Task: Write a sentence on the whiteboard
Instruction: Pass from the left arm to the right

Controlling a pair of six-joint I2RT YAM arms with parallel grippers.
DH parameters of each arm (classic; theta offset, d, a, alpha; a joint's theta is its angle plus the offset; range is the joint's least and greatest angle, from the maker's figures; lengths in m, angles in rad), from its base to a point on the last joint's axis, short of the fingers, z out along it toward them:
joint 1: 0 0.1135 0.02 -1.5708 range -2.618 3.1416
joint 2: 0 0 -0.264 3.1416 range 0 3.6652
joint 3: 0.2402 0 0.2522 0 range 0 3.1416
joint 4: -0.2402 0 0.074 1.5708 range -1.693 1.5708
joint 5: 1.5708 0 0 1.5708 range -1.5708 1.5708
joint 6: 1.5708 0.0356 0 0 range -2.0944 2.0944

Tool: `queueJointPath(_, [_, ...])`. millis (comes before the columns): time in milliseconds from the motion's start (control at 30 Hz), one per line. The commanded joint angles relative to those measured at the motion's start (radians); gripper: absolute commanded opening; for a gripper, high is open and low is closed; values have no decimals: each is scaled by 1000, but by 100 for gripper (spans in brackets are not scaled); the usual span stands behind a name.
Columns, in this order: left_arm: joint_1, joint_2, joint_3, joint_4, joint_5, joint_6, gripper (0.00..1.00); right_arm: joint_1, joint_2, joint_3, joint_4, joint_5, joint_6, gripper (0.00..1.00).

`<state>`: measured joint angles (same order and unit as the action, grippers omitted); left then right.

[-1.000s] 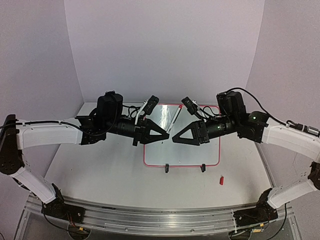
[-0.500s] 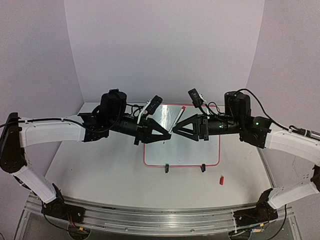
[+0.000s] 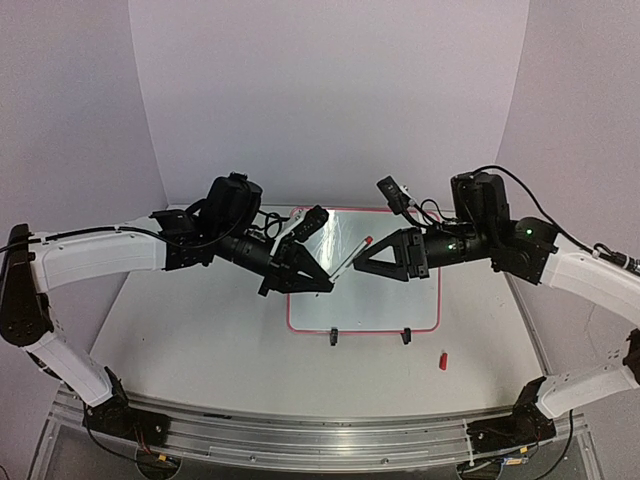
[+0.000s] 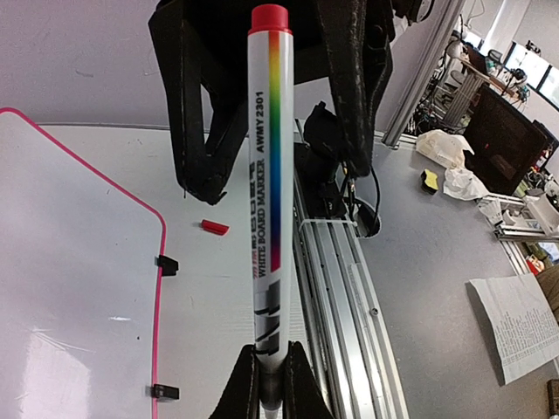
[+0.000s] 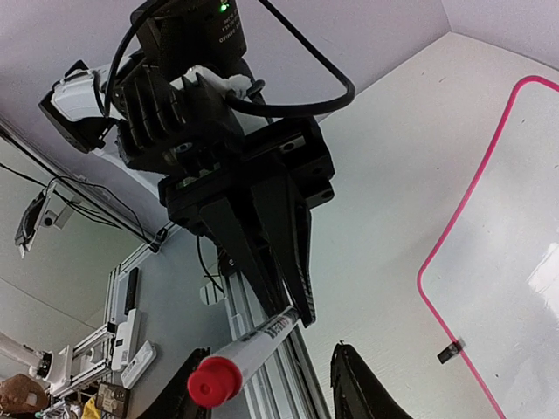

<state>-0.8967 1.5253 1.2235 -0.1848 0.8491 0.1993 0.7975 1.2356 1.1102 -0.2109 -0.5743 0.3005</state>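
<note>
My left fingers (image 4: 269, 386) pinch the writing end of a white plastic whiteboard marker with a rainbow stripe and a red end (image 4: 269, 175), raised above the white tabletop (image 3: 200, 340). My right fingers (image 3: 360, 268) are spread, one on either side of that red end. Beneath them the flat, glossy white whiteboard with a thin pink-red frame and rounded corners (image 3: 370, 305) rests on the tabletop between my arms, pale glare streaks across it. A small red cap (image 3: 442, 360) lies near its near right corner
</note>
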Motion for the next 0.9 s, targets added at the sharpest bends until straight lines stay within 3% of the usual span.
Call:
queueJointPath(0, [1,-19,47,11,0,12,0,7,59,77,-11,-90,10,41])
queueJointPath(433, [1,12,35,154,5,-142,0,17,100,39,137,-36,24,30])
queueJointPath(533, [1,20,36,154,-4,-165,0,22,99,35,147,-23,19,23])
queueJointPath(767, [1,8,-9,235,-10,-240,0,23,78,12,148,15,1,22])
queueJointPath(867, [1,5,-25,264,-8,-260,0,24,73,12,150,11,-5,16])
